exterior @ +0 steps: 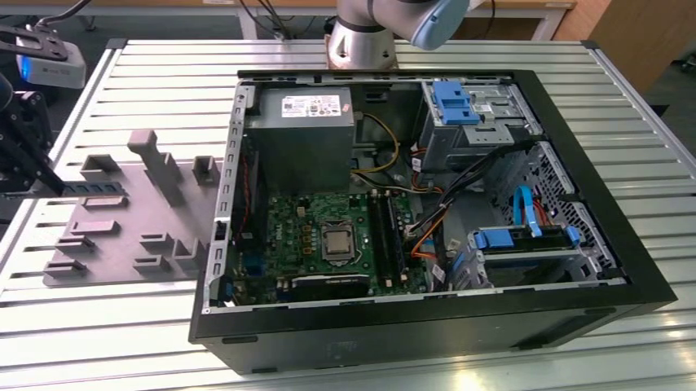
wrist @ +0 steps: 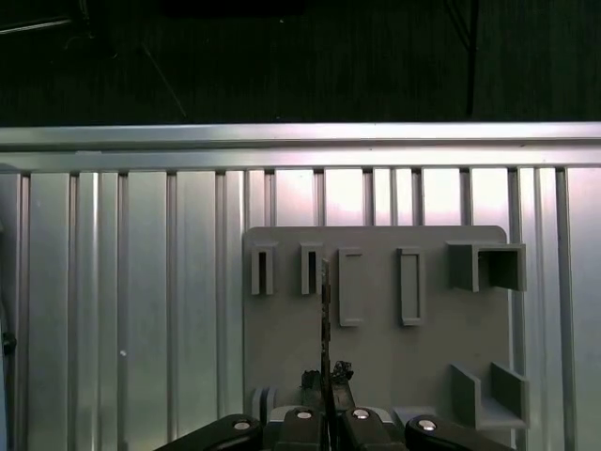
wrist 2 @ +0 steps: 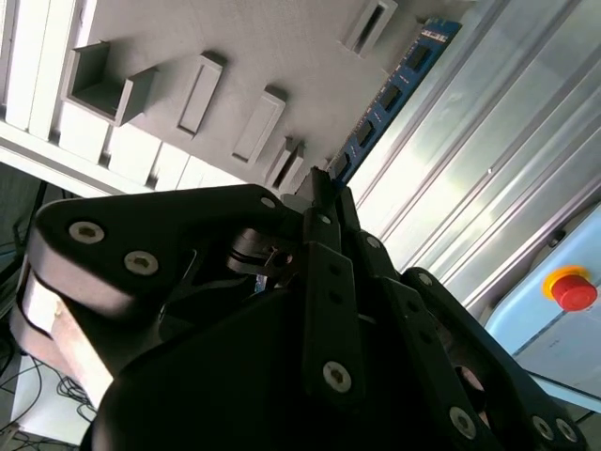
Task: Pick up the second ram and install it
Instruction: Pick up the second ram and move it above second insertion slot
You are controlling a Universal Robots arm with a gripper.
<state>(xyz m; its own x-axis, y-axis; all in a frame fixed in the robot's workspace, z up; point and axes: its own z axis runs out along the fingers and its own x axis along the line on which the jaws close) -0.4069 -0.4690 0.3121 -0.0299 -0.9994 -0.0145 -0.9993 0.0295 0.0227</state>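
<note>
Slatted table [exterior: 109,326], pincer [wrist: 326,381] clamped on the second ram [wrist: 325,310] over grey fixture plate [wrist: 394,366], computer case [exterior: 644,273] beside

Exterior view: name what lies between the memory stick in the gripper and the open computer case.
A grey slotted holder tray on the slatted table, shown in the exterior view.

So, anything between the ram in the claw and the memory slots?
The claw is shut on the thin green-blue ram strip over the grey slotted tray. Toward the long black memory slots, the metal side wall of the open black computer case stands between, past the tray's tall grey post. Slots look uncovered from above.
</note>
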